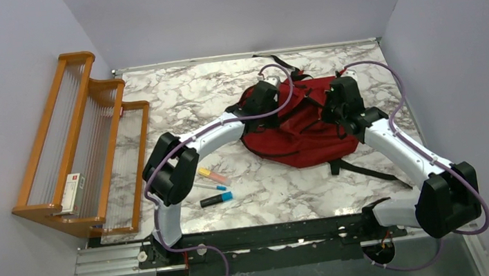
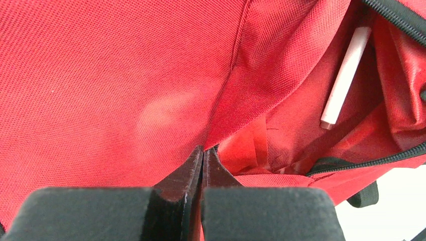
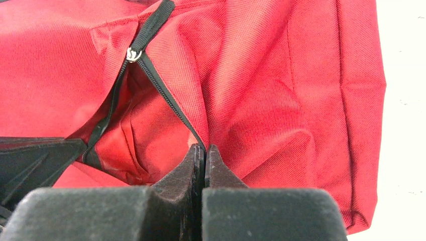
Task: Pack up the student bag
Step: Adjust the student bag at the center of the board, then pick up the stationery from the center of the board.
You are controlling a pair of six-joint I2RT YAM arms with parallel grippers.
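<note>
The student bag [image 1: 300, 135], a large red backpack with black straps, lies at the table's middle back. My left gripper [image 1: 263, 100] sits on its left side and my right gripper [image 1: 344, 102] on its right side. In the left wrist view the jaws [image 2: 203, 150] are shut on a fold of red fabric at the edge of an open pocket [image 2: 311, 130]. A white pen [image 2: 346, 75] lies inside that pocket. In the right wrist view the jaws [image 3: 205, 148] are shut on the zipper edge of the bag [image 3: 281, 90]; the zipper pull [image 3: 133, 53] is up left.
A yellow-pink highlighter [image 1: 213, 176], a thin pen [image 1: 210, 187] and a black-blue marker [image 1: 215, 199] lie on the marble table left of the bag. A wooden rack [image 1: 82, 142] stands at the left with a small box [image 1: 74, 192] in it. Black straps [image 1: 363, 169] trail from the bag.
</note>
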